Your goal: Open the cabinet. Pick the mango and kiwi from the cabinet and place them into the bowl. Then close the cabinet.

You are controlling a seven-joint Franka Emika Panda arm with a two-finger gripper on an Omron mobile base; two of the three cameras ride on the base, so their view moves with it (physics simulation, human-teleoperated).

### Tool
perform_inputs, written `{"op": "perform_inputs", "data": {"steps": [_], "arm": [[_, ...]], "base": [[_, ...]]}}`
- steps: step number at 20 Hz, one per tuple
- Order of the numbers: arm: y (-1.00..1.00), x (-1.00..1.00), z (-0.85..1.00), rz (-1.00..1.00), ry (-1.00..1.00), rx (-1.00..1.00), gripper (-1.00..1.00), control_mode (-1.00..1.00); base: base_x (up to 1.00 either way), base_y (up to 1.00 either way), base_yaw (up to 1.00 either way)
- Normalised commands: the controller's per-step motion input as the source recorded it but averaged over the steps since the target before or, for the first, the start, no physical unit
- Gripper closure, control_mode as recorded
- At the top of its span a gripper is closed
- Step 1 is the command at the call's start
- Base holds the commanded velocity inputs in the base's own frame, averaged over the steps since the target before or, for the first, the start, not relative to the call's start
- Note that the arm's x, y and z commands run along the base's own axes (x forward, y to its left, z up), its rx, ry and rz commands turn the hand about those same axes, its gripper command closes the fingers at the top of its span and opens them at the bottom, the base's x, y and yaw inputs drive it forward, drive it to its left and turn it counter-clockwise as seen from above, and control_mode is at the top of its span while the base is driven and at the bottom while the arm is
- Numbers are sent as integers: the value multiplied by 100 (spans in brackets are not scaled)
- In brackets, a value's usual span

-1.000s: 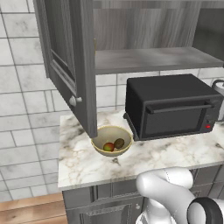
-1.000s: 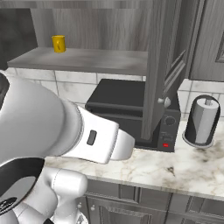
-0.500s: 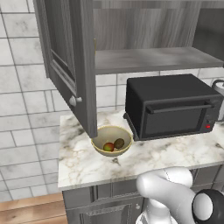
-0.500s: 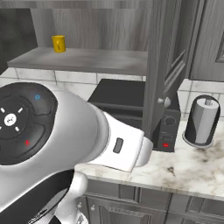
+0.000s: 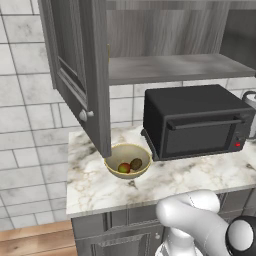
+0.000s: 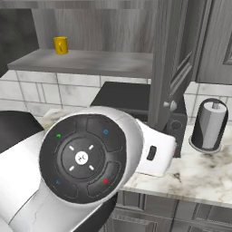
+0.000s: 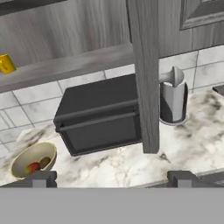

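Note:
The cabinet (image 5: pixel 75 60) stands open, both doors swung out over the marble counter. Its right door (image 6: pixel 164 68) hangs edge-on in front of the oven. Below the left door sits the tan bowl (image 5: pixel 128 148), holding the red and yellow-green mango (image 5: pixel 124 168) and the brown kiwi (image 5: pixel 136 163). In the hand view the bowl (image 7: pixel 37 151) lies at lower left with the mango (image 7: pixel 32 167) and kiwi (image 7: pixel 44 162) inside. My gripper (image 7: pixel 111 181) is open, well back from the counter, with nothing between its fingertips (image 7: pixel 43 178).
A black toaster oven (image 5: pixel 195 122) stands right of the bowl under the shelf. A grey cylindrical canister (image 6: pixel 209 127) sits on the counter beyond the right door. A yellow cup (image 6: pixel 60 45) rests on the cabinet shelf (image 6: pixel 90 61). My arm's large joint blocks the lower left of the right base view.
My arm has swung and rolled, so its round joint cap now faces the right base camera. Bowl, fruit and cabinet doors have stayed put. The gripper stays open.

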Motion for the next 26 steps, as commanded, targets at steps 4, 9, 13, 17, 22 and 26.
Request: {"op": "perform_inputs", "data": {"steps": [4,9,13,17,22,26], "arm": [[-21,34,0,6,-11,4,-100,-100],[-25,39,-5,10,-6,6,-100,-100],[-31,36,-8,10,-2,7,-100,-100],[-41,33,-2,9,0,10,-100,-100],[-46,36,-2,9,0,9,-100,-100],[-49,26,-3,8,0,8,-100,-100]], "base": [[0,0,0],[0,0,0],[0,0,0],[0,0,0],[0,0,0],[0,0,0]]}}
